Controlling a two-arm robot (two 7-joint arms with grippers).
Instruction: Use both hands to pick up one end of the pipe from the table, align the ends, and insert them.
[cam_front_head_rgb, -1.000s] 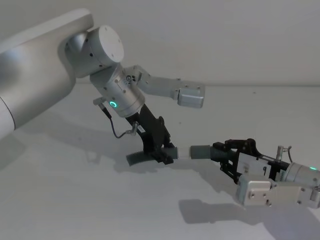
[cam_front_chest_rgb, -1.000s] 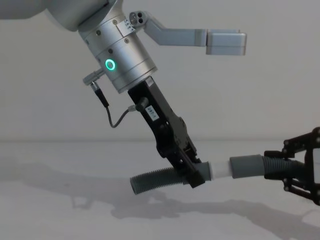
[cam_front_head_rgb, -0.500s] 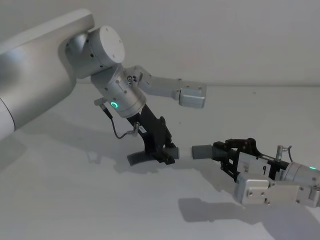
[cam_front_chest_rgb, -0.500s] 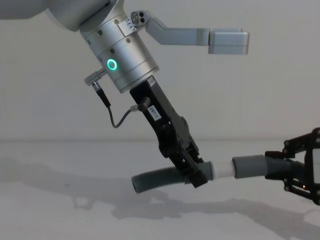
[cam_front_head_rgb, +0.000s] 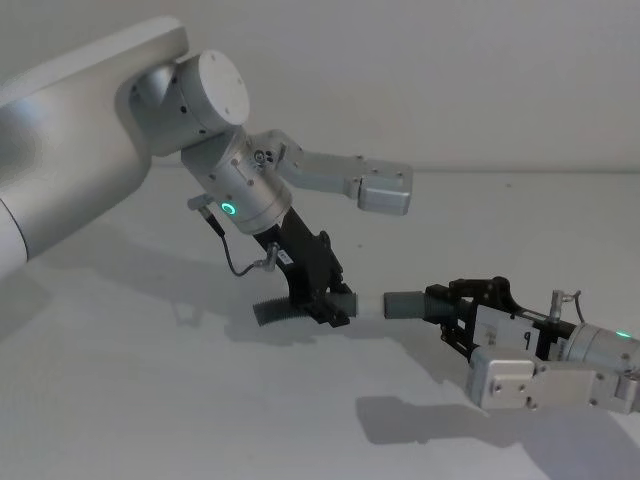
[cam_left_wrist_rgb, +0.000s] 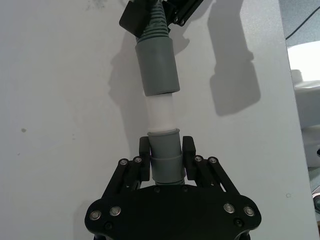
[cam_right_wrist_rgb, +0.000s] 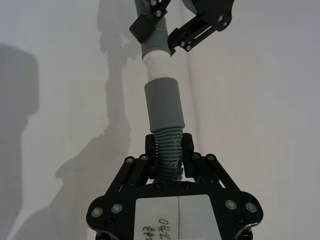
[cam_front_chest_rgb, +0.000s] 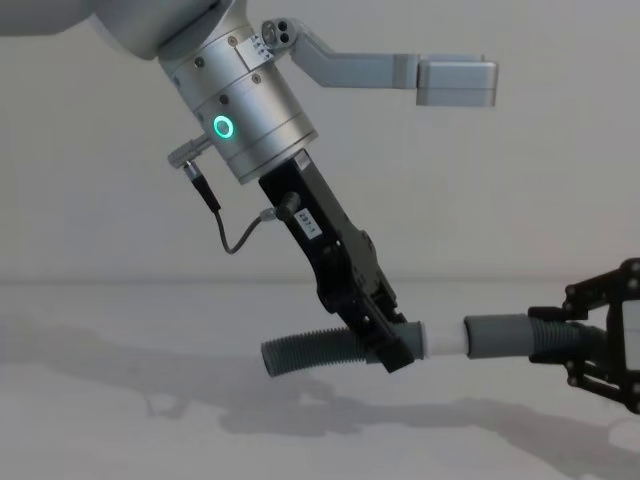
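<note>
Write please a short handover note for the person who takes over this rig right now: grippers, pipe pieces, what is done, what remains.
Left gripper: shut on the left hose piece, at its cuff, held above the table.
Right gripper: shut on the right hose piece, at the ribs behind its sleeve.
White spigot meets the mouth of the grey sleeve, roughly in line.
Done: both pieces lifted, ends aligned.
Left: push the spigot fully into the sleeve; most of it is bare.

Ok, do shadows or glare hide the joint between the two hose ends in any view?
Left wrist view: dark arm shadows fall on the table beside the white spigot, which stays plainly lit. Right wrist view: the grey sleeve stands out against the pale table. Chest view: soft shadows lie below the hoses; no glare on the joint.
</note>
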